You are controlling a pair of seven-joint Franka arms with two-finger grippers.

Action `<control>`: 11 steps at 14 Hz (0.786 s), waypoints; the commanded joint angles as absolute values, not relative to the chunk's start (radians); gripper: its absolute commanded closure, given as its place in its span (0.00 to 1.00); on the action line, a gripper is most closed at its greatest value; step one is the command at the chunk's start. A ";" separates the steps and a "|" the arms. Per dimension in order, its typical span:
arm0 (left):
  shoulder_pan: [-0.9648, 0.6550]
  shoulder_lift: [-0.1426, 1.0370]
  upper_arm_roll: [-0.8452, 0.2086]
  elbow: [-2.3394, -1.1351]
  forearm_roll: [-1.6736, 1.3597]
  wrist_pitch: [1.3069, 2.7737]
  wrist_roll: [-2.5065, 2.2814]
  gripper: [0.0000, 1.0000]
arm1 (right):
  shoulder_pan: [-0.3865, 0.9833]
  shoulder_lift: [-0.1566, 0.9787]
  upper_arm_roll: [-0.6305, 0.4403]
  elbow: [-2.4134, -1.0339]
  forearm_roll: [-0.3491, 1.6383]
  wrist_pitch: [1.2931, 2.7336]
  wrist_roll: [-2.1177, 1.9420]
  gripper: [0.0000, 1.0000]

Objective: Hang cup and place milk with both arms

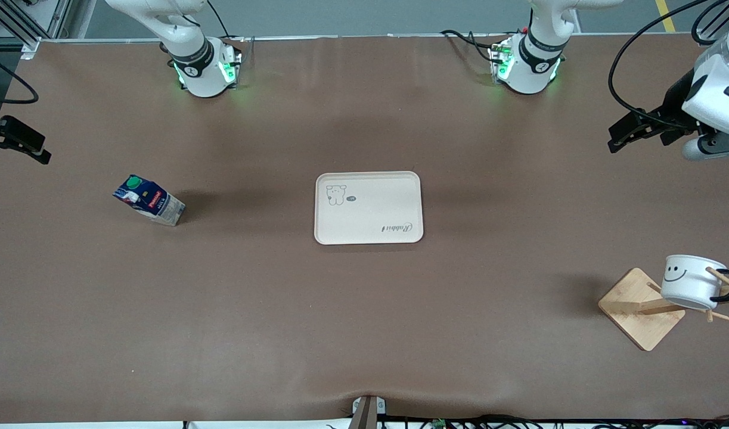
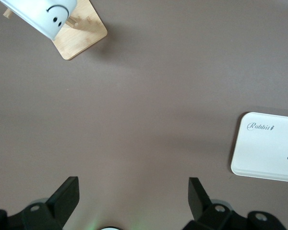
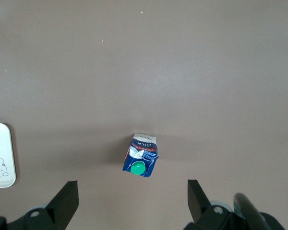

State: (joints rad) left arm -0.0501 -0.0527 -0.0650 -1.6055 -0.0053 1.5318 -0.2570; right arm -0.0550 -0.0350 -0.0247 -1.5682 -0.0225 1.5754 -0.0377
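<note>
The cup [image 1: 691, 281], white with a black smiley, hangs tilted on a wooden rack [image 1: 640, 308] at the left arm's end of the table, a peg through its black handle. It also shows in the left wrist view [image 2: 41, 14]. The milk [image 1: 149, 199], a blue and white carton with a green cap, stands on the table toward the right arm's end; it also shows in the right wrist view [image 3: 142, 156]. My left gripper [image 1: 632, 132] is open and empty over the table near its base. My right gripper [image 1: 15, 143] is open and empty over the table's right-arm end.
A cream tray [image 1: 369, 207] with a rabbit drawing lies flat at the middle of the table, between the milk and the rack. Its edge shows in both wrist views, in the left [image 2: 266, 146] and in the right [image 3: 0, 155].
</note>
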 commanded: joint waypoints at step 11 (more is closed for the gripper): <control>-0.029 -0.041 -0.083 -1.592 -0.003 1.537 -0.244 0.00 | -0.061 -0.037 -0.023 -1.559 -0.021 1.562 -0.044 0.00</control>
State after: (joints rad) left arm -0.0450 -0.0466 -0.0734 -1.6043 -0.0053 1.5328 -0.2570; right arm -0.0551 -0.0350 -0.0248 -1.5682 -0.0225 1.5744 -0.0377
